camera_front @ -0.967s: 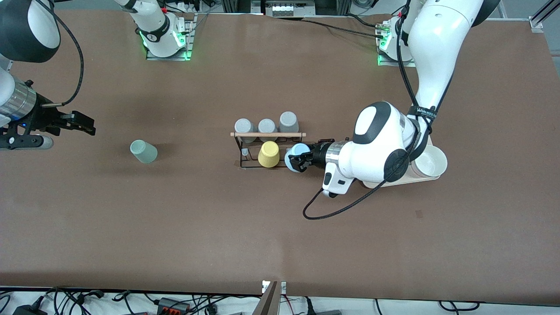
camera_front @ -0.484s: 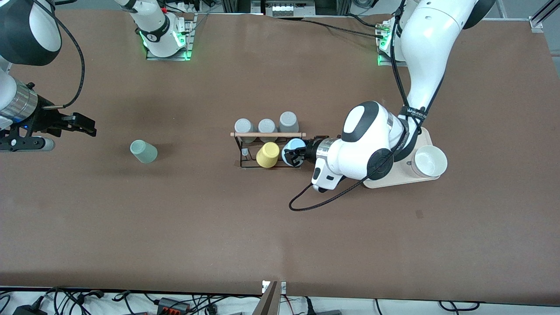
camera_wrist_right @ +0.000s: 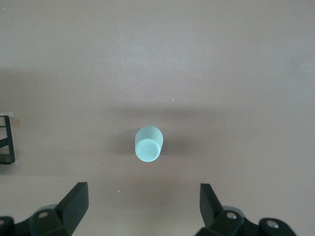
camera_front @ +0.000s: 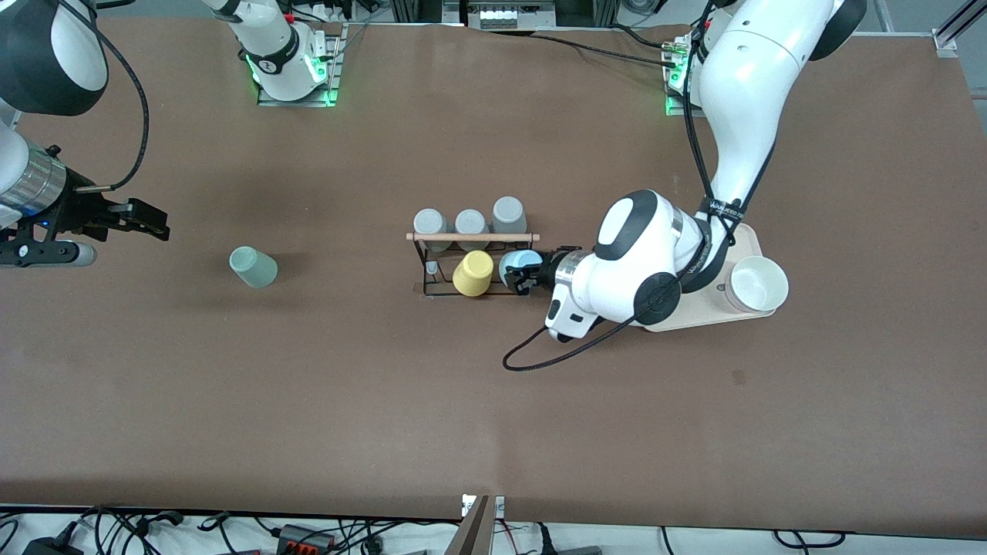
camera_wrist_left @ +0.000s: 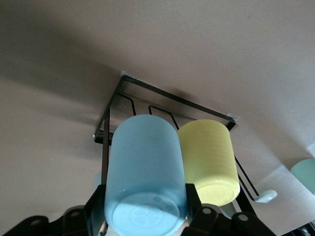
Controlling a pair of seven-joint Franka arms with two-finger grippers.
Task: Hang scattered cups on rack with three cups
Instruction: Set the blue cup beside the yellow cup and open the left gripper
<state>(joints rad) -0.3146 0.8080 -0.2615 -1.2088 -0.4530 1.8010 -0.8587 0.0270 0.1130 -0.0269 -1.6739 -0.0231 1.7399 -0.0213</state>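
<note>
Rack (camera_front: 472,266), cups, two grippers: blue cup arriving at a peg.
Left gripper (camera_front: 527,277), clamped on blue cup (camera_front: 515,267), has carried it in beside yellow cup (camera_front: 473,273), so hanging looks near; cup axis tilted, base toward 3 o'clock. Mint cup (camera_front: 253,267) lies at the rack's 9 o'clock; right gripper (camera_front: 146,220) waits open-jawed.
</note>
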